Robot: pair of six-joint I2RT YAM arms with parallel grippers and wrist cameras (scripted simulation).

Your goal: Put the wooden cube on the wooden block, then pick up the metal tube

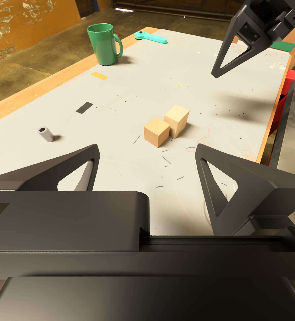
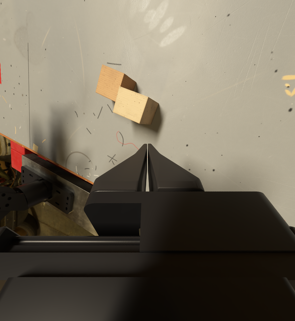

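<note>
Two wooden pieces stand side by side on the grey table, touching. The darker tan wooden cube [image 1: 156,132] [image 2: 112,82] is nearer my left gripper. The paler, taller wooden block [image 1: 177,119] [image 2: 134,105] stands just behind it. The grey metal tube [image 1: 45,134] stands upright to the left. My left gripper [image 1: 146,151] is open and empty, above the table short of the cube. My right gripper [image 2: 147,144] is shut and empty, high above the table near the block; it also shows in the left wrist view [image 1: 214,73].
A green mug [image 1: 104,44] stands at the far left edge. A teal handled tool [image 1: 150,37] lies at the far end. The table's orange edge [image 1: 271,119] runs on the right, with a red frame and metal rail beyond it. An arm base mount [image 2: 46,191] sits off the edge.
</note>
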